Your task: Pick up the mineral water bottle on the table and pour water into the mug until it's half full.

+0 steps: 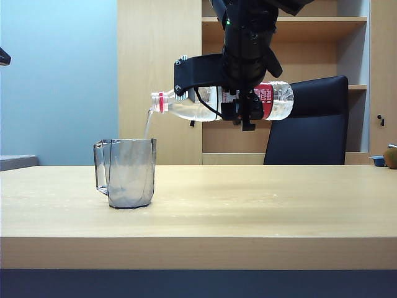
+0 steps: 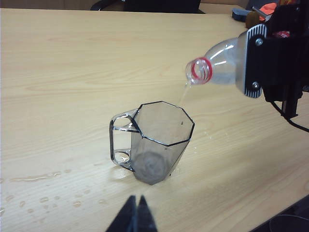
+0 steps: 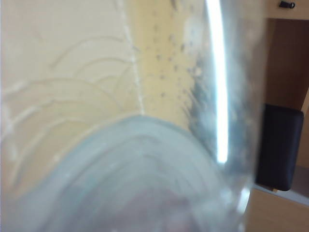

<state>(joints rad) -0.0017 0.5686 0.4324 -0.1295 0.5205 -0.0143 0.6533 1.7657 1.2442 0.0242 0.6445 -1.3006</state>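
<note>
My right gripper (image 1: 243,118) is shut on the mineral water bottle (image 1: 192,105) and holds it lying level above the table (image 1: 260,205), red neck ring pointing left. A thin stream of water (image 1: 148,124) falls from the bottle's mouth into the smoky-grey mug (image 1: 127,174) below. The left wrist view shows the mug (image 2: 157,140), the bottle (image 2: 217,63) and the stream (image 2: 183,94). My left gripper (image 2: 138,210) hovers shut and empty well away from the mug. The bottle's clear wall (image 3: 120,121) fills the right wrist view and hides the fingers.
Spilled water drops (image 2: 38,178) lie on the table beside the mug's handle. A black chair (image 1: 307,124) and wooden shelving (image 1: 291,25) stand behind the table. Small objects (image 1: 388,158) sit at the far right edge.
</note>
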